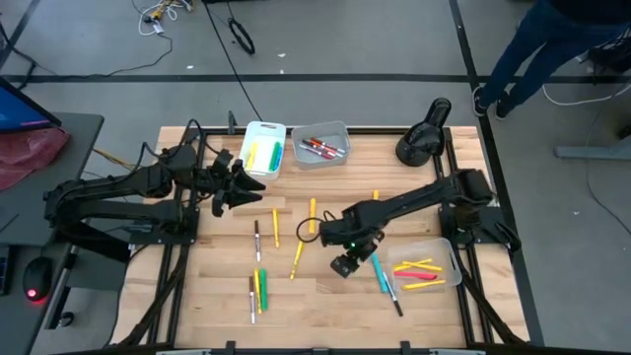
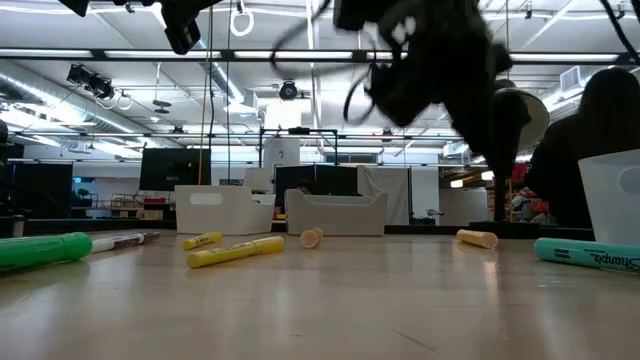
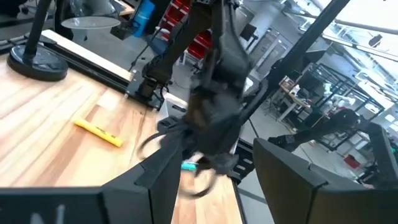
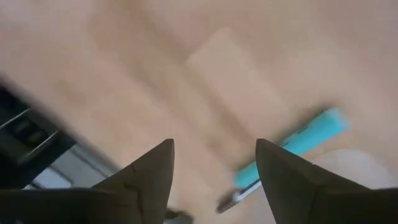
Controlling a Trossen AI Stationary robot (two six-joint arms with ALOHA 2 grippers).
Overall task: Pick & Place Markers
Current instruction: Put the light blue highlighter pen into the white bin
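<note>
The right hand hangs over the middle of the wooden tabletop, fingers spread and empty, a light blue marker lying just beside it near a clear bin of yellow and red markers. The left hand waits in the air by a white bin at the far edge, fingers parted, gripping nothing. Loose markers, yellow, green and grey, lie scattered between the arms; a third bin holds red ones.
</note>
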